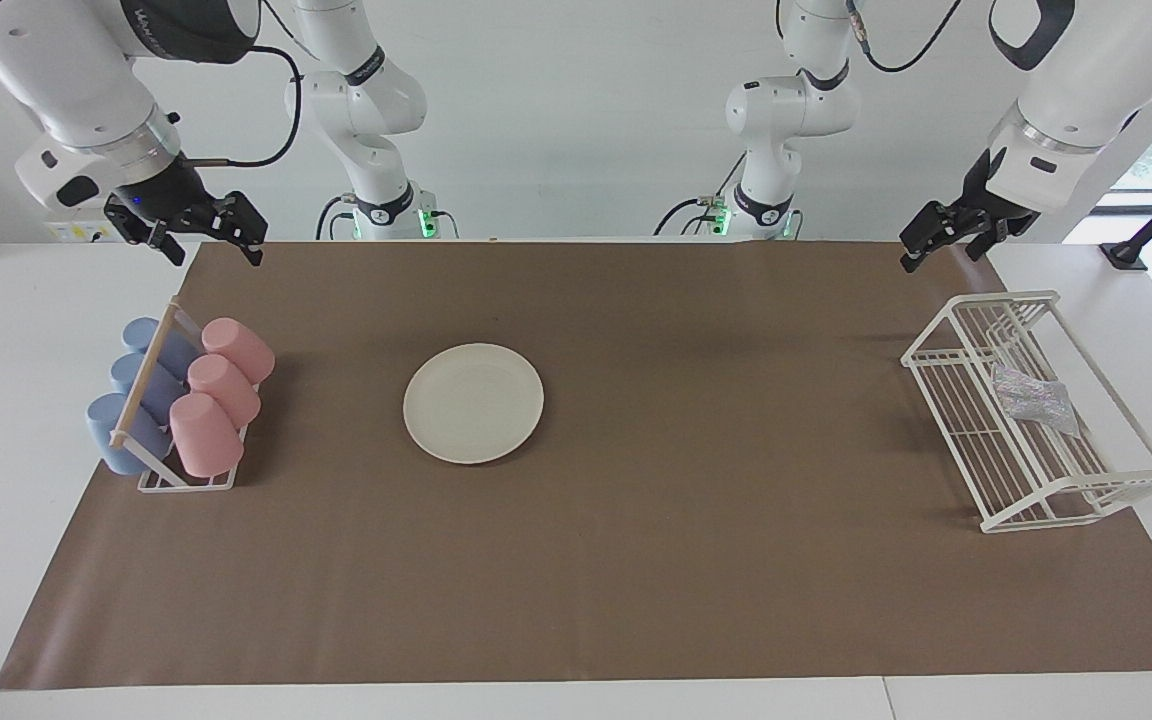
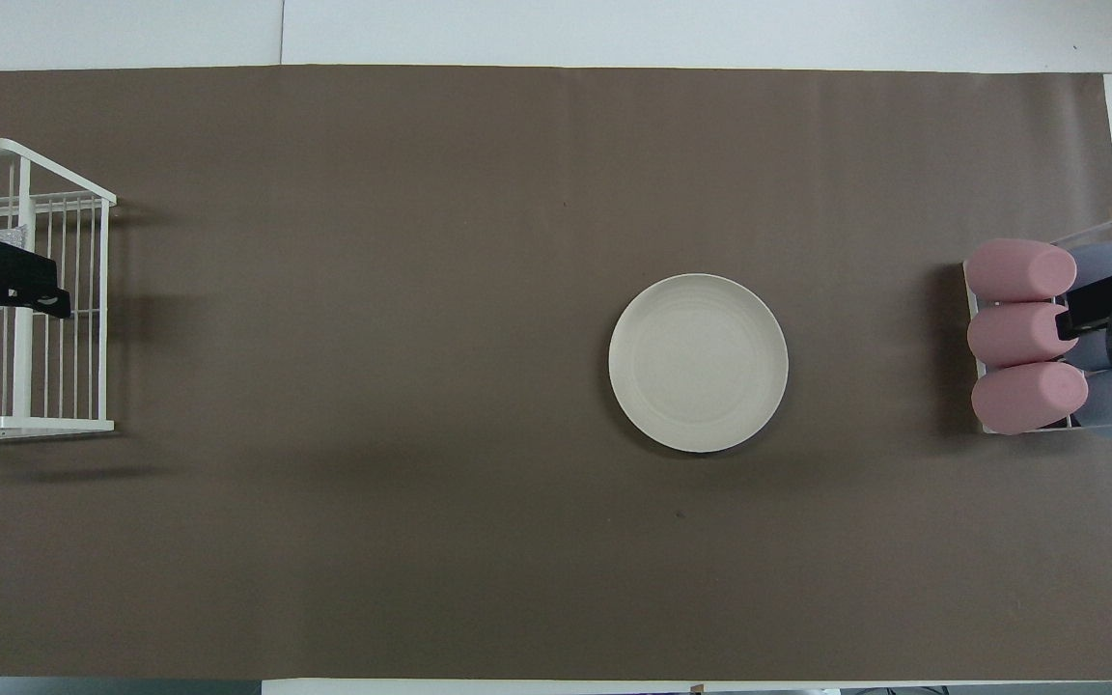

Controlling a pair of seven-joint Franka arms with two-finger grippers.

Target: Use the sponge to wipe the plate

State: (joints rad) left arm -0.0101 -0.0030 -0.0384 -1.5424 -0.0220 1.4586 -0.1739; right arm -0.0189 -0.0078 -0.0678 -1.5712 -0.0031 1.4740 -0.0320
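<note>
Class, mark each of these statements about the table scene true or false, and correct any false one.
1. The sponge lies in the white wire rack. True.
2. The left gripper holds the sponge. False: it is open, empty, raised above the table.
3. The plate lies flat on the brown mat. True.
4. The right gripper touches the plate. False: it hangs open near the cup rack.
5. The plate holds pink cups. False: it is bare.

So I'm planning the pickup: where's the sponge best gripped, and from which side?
Probably from above, pinching its raised crumpled middle: the sponge lies loose in the open-topped wire rack, whose rails fence its sides. The left gripper, open, is closest.
</note>
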